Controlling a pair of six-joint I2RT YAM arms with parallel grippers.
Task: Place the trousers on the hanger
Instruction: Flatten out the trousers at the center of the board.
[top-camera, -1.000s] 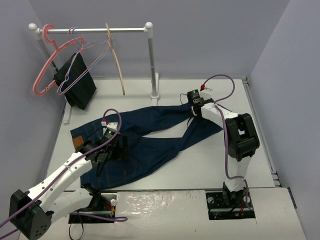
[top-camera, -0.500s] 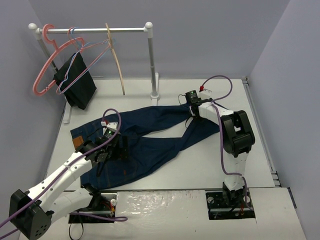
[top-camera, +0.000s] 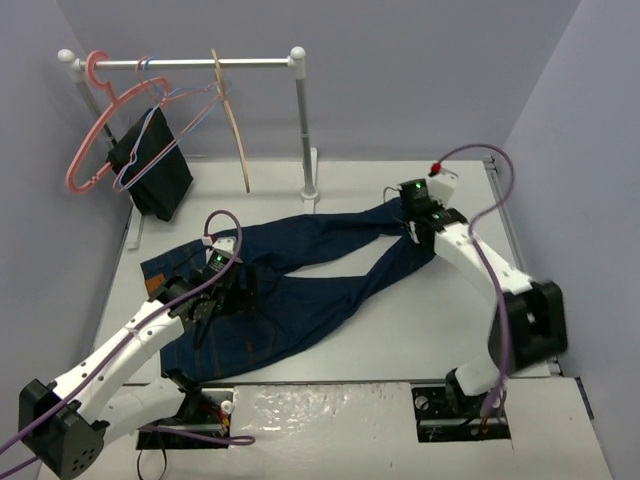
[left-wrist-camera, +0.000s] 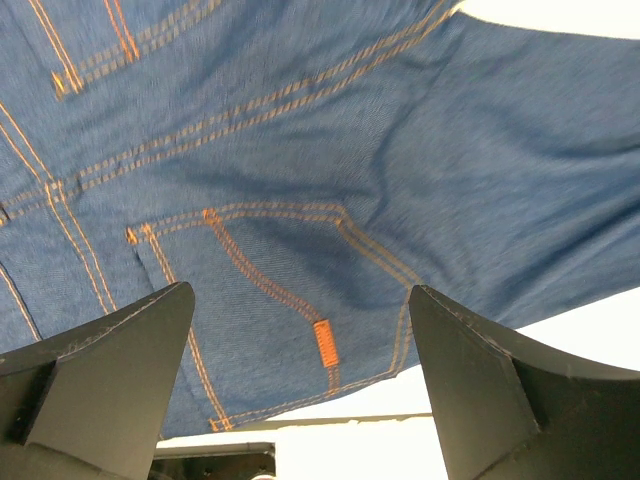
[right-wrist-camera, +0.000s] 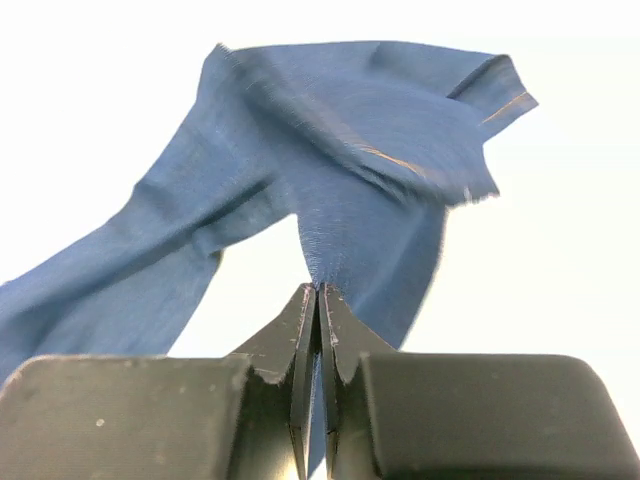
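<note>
The dark navy trousers (top-camera: 300, 285) lie spread on the table, waist at the left, legs running right. In the left wrist view the denim (left-wrist-camera: 330, 160) shows orange stitching. My left gripper (top-camera: 222, 290) hovers open over the waist end, fingers (left-wrist-camera: 110, 370) wide apart, nothing between them. My right gripper (top-camera: 412, 218) is shut on a pinch of the leg cuff (right-wrist-camera: 340, 180), lifting it a little. The tan wooden hanger (top-camera: 232, 120) hangs on the rail at the back.
A clothes rail (top-camera: 180, 62) on a white stand (top-camera: 306, 130) at the back left holds a pink plastic hanger (top-camera: 88, 130), thin wire hangers (top-camera: 165, 125) and a black cloth (top-camera: 150, 165). Purple walls close the sides.
My right arm has swung out to the right and pulled the pinched leg end slightly right and up. My left gripper has barely moved.
</note>
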